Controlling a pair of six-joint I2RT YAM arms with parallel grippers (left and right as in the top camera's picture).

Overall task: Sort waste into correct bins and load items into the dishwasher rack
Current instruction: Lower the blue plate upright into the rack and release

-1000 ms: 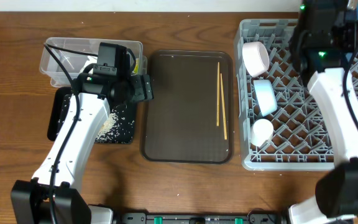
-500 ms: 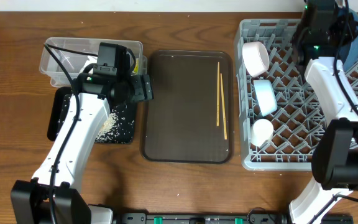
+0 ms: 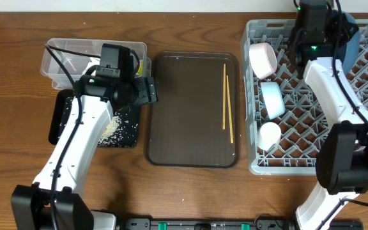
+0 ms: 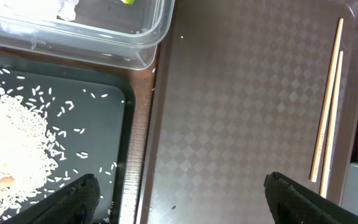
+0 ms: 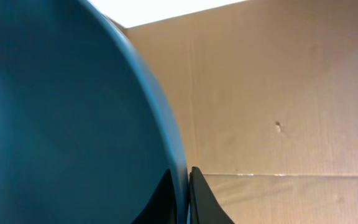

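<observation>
Over the table's far right corner the right gripper (image 5: 185, 186) pinches the big round blue plate (image 5: 61, 112) on edge, presumably to slot between pegs of the grey plastic lattice rack (image 3: 286, 167); the left gripper (image 4: 185, 199) hangs spread, empty.

Paired chopsticks (image 3: 226, 102) lie lengthwise right of centre. At the right, the grey rack (image 3: 363, 96) holds a white bowl (image 3: 262, 59), a light-blue bowl (image 3: 272, 99) and a white cup (image 3: 269, 134) in a column. The blue plate (image 5: 55, 112) stands on edge near the rack's top.

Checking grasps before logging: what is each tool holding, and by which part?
The right tool pinches the blue plate by its rim. The left tool is open, holding nothing.
</observation>
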